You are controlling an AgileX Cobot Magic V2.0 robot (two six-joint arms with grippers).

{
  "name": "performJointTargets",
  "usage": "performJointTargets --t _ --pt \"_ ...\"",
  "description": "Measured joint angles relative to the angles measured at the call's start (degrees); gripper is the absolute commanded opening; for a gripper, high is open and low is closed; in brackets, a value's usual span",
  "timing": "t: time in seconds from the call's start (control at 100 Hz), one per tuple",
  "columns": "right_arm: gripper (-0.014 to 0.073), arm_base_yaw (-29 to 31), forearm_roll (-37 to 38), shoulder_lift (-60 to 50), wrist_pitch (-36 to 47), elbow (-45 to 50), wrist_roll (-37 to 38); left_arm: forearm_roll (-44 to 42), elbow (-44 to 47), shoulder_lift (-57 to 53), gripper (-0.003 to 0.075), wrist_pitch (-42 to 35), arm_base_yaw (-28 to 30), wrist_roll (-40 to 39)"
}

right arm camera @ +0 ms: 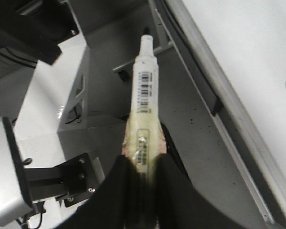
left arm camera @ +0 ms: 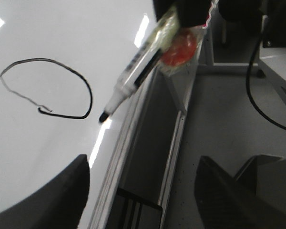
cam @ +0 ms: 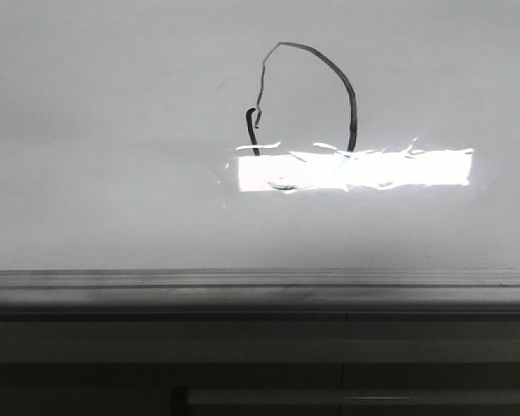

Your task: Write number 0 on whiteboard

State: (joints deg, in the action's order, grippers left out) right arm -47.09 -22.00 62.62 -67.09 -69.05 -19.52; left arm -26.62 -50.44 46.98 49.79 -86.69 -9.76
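Note:
The number 0 (cam: pixel 350 94) is a thin black oval on the whiteboard (cam: pixel 113 130); a bright glare hides its lower part in the front view. The left wrist view shows the whole 0 (left arm camera: pixel 43 59) on the whiteboard (left arm camera: pixel 52 28). My right gripper (right arm camera: pixel 144 160) is shut on a white marker (right arm camera: pixel 145 95) wrapped in yellowish tape. In the left wrist view the marker (left arm camera: pixel 133 78) has its black tip just beside the 0's line, near the board's edge; I cannot tell if it touches. My left gripper (left arm camera: pixel 143 162) is open and empty. Neither gripper shows in the front view.
The board's grey metal edge strip (cam: pixel 243 279) runs along its near side, with a dark frame rail (left arm camera: pixel 152 157) below it. A red piece (left arm camera: pixel 178 50) is taped to the marker. A black cable (left arm camera: pixel 250 90) lies on the grey floor. A grey bracket (right arm camera: pixel 5 176) stands by the right arm.

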Motion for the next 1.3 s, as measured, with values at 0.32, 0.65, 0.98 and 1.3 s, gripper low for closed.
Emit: performJointTargets --t 0.32,0.65,0.98,1.3 --pt "-0.0059 0.0 -8.94 3.49 0.81 0.11 -7.32 0.67 -5.67 2.91 0.0439 1.64 -3.29 1.53" --pt "-0.0059 0.0 -13.42 3.49 1.27 0.11 -10.54 1.92 -5.69 7.05 0.0439 5.33 -3.29 1.62" --pt "-0.0059 0.0 -15.15 3.49 1.06 0.11 -12.27 1.07 -6.07 9.42 0.0439 5.84 -3.44 1.62" --pt "-0.0059 0.0 -14.18 5.18 0.0 0.11 -12.27 1.42 -7.99 9.52 0.0326 5.84 -3.44 1.62"
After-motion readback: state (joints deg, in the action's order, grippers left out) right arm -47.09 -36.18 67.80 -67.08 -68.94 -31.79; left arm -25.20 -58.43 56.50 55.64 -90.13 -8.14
